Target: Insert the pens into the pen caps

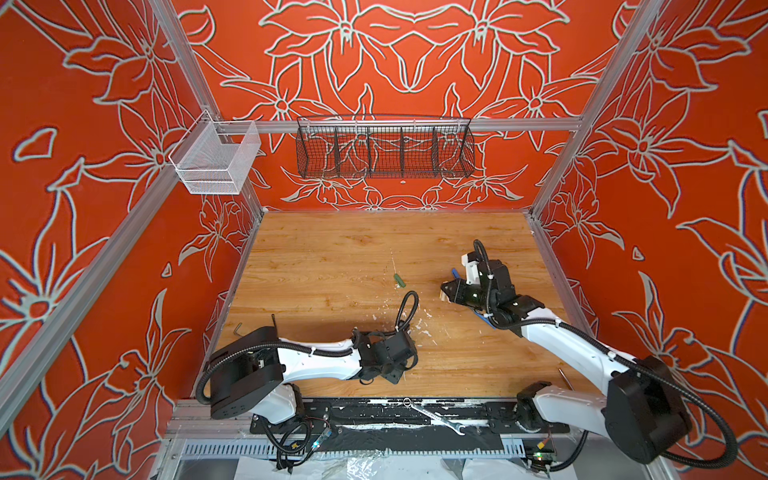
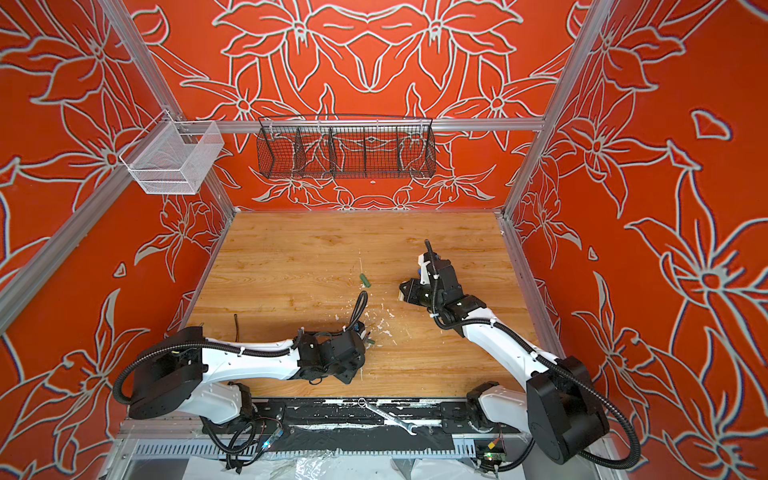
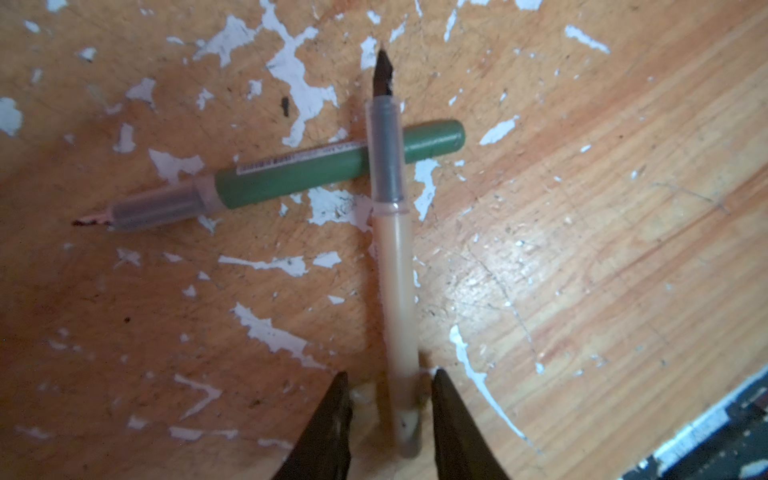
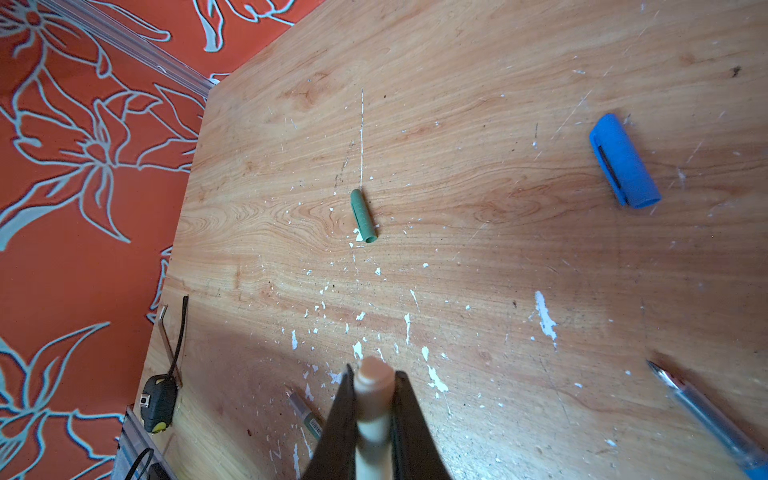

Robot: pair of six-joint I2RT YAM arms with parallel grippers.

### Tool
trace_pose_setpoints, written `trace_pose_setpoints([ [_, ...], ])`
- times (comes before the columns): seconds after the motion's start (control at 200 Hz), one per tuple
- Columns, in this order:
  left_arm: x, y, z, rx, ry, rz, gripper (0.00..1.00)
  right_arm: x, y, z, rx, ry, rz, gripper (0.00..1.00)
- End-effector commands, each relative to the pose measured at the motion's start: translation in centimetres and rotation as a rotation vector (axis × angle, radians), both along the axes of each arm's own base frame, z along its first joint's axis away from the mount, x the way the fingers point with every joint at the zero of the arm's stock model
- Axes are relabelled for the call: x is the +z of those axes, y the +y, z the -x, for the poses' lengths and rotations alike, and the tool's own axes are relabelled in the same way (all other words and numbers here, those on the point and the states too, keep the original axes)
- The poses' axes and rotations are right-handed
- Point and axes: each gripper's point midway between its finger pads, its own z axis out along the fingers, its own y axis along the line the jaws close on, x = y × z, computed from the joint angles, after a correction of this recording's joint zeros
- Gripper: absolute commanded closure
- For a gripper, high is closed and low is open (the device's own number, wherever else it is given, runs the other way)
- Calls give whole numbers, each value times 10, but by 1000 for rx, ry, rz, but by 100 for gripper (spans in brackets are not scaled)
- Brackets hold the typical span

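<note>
The desk (image 1: 332, 249) is hemmed by aluminium rails (image 1: 542, 249) at the left, back and right. Its front edge meets a black strip (image 1: 365, 432) where a silver wrench (image 1: 436, 417) lies. The far half shows bare wood, and the green cap (image 1: 399, 280) lies near the middle. A hex key (image 1: 237, 330) sits by the left edge. The left arm lies low from the front left toward the middle, wrist bent down. The left pincer (image 3: 390, 374) points at the desk, its 2 fingers (image 3: 328, 428) parted and straddling the back end of the beige pen (image 3: 395, 291), not clamped on it. That pen lies across the green pen (image 3: 291, 170), touching it. The right arm reaches diagonally from the front right, wrist raised, and the right pincer (image 4: 375, 372) is clenched on the beige cap (image 4: 376, 399). The blue cap (image 4: 623, 162) and blue pen (image 4: 706, 419) lie on the desk near that arm, well apart.
</note>
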Motion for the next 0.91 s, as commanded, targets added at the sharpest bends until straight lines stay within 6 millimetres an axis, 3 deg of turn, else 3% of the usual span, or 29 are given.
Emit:
trace_pose_setpoints([
  [0.0, -9, 9, 6, 23, 16, -60, 69, 3, -4, -1, -20, -17, 5, 100],
  [0.375, -1, 19, 8, 21, -15, -53, 85, 5, -6, -2, -29, -30, 9, 100],
  [0.55, 10, 19, 3, 0, -64, -31, 100, 10, -5, -3, -22, -45, 0, 100],
  [0.671, 40, 12, -6, -43, -149, 18, 100, 21, 2, -4, 6, -80, -39, 100],
  [0.901, 122, 4, -24, -113, -304, 276, 100, 75, 18, -3, 73, -226, -171, 100],
])
